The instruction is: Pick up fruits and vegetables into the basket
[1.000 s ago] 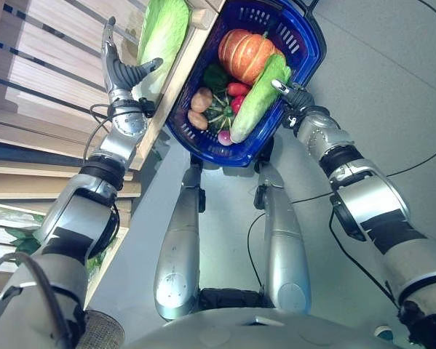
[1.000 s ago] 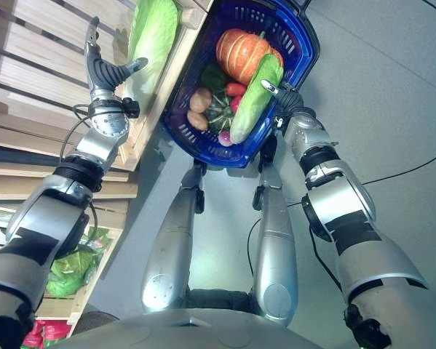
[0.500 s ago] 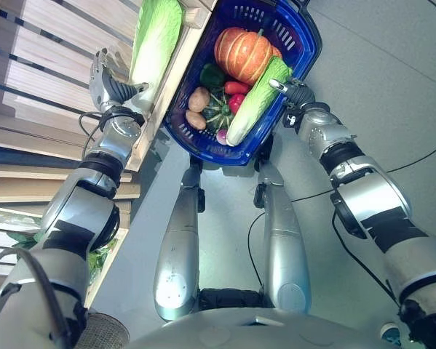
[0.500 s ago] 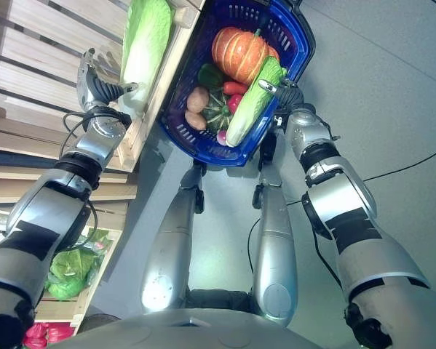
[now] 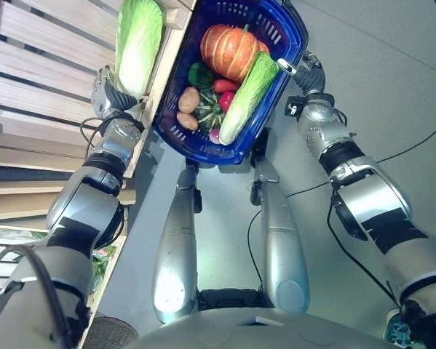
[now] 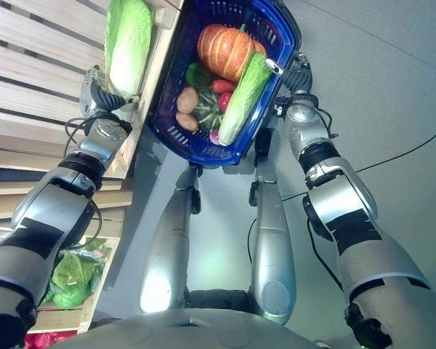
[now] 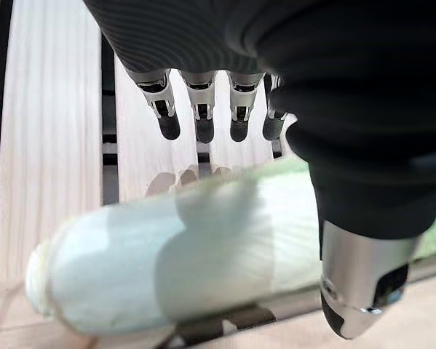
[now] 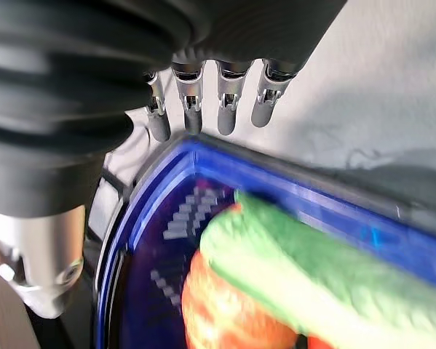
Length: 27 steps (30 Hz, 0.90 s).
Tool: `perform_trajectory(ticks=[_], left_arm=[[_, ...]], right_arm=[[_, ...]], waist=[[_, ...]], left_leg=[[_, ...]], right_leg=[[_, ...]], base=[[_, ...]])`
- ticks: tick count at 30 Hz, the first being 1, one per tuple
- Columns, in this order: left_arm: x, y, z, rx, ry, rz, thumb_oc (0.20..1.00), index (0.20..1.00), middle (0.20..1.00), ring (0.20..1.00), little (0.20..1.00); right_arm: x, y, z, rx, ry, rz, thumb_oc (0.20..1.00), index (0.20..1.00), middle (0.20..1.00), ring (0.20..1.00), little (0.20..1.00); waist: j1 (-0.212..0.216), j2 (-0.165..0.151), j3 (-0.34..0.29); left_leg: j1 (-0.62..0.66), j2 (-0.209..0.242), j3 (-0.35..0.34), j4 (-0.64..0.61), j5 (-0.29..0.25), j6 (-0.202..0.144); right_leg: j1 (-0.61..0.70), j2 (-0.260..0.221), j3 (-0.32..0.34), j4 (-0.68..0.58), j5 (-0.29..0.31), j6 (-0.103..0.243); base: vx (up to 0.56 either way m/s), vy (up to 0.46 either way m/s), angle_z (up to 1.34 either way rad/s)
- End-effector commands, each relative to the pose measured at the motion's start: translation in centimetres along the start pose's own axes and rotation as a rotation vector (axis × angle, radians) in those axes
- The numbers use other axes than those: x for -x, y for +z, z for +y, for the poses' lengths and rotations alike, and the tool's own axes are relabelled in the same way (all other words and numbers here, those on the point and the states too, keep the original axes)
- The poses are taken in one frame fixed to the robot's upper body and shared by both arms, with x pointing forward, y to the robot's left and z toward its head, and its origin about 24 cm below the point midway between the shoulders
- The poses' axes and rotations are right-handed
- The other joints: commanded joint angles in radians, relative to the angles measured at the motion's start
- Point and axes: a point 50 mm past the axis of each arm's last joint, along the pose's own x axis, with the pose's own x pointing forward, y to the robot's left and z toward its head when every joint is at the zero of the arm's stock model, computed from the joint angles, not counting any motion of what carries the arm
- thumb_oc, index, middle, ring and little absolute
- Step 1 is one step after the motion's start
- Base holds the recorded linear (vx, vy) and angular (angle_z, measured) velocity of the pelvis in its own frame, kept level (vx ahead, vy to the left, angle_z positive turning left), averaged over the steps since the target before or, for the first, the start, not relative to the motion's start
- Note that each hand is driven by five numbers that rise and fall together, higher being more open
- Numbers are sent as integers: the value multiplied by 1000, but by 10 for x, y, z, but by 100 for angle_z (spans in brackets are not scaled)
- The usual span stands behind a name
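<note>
Now, left robot hand (image 7: 290, 94) hangs over the napa cabbage (image 5: 136, 45) on the wooden shelf (image 5: 43, 87), fingers straight, thumb alongside it (not closed round it yet). Right robot hand (image 6: 294, 73) sits at the basket (image 5: 294, 33) rim at approx 3 o'clock; fingers straight past the rim, can't tell if it's gripping. Basket w/ pumpkin (image 5: 228, 51), a second long cabbage (image 5: 247, 94), potatoes (image 5: 187, 99), red peppers (image 5: 225, 91) already in. Judging by that, task mostly done; shelf cabbage left, at 9 o'clock of the basket.
</note>
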Motion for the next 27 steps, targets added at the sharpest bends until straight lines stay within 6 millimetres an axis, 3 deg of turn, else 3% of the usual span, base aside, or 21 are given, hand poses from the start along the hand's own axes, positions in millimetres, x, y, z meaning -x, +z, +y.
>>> perform_trajectory(ticks=[1, 11, 14, 18, 24, 25, 26, 27], left_arm=[[3, -27, 0, 20, 6, 130, 1000, 1000, 1000, 1000, 1000], [6, -64, 9, 10, -4, 257, 1000, 1000, 1000, 1000, 1000], [6, -72, 12, 10, -5, 298, 1000, 1000, 1000, 1000, 1000], [7, -80, 15, 18, -9, 345, 1000, 1000, 1000, 1000, 1000], [7, -83, 15, 17, -28, 378, 1000, 1000, 1000, 1000, 1000], [7, -83, 15, 18, -39, 377, 928, 928, 928, 928, 928], [7, -82, 14, 18, -42, 374, 454, 454, 454, 454, 454], [7, -81, 14, 15, -47, 369, 200, 200, 200, 200, 200]], right_arm=[[2, -9, -30, 3, -130, -33, 1000, 1000, 1000, 1000, 1000], [22, -70, -101, 18, -356, 152, 1000, 1000, 1000, 1000, 1000], [27, -80, -115, 29, -388, 197, 1000, 1000, 1000, 1000, 1000], [31, -87, -126, 18, -406, 227, 1000, 1000, 1000, 1000, 1000], [30, -86, -124, 3, -390, 220, 1000, 1000, 1000, 1000, 1000], [29, -84, -122, -2, -384, 210, 1000, 1000, 1000, 1000, 1000], [28, -83, -120, -5, -380, 205, 1000, 1000, 1000, 1000, 1000], [27, -81, -118, -8, -376, 200, 1000, 1000, 1000, 1000, 1000]], waist=[[-38, 57, -36], [-66, 22, -36], [-71, 15, -36], [-73, 10, -36], [-75, 1, -36], [-75, 0, -36], [-74, -1, -36], [-74, -3, -36]], left_leg=[[-45, -40, 31, 1, -1, 16], [-54, -28, 40, 5, -18, 24], [-55, -26, 43, 6, -22, 26], [-56, -24, 43, 11, -26, 26], [-61, -22, 42, 10, -29, 25], [-62, -21, 41, 9, -30, 25], [-62, -21, 41, 7, -30, 25], [-62, -21, 41, 6, -30, 25]], right_leg=[[31, 72, -48, 64, -122, 40], [25, 84, -36, 50, -120, 42], [25, 86, -34, 49, -119, 42], [24, 85, -34, 50, -120, 43], [19, 85, -34, 46, -120, 42], [17, 84, -35, 45, -120, 42], [17, 85, -35, 44, -120, 42], [17, 85, -35, 43, -120, 42]], base=[[3, 25, -12], [2, 6, -4], [8, 0, -5], [0, 0, 0], [2, -5, -3], [0, 0, 0], [0, 0, 0], [0, 0, 0]])
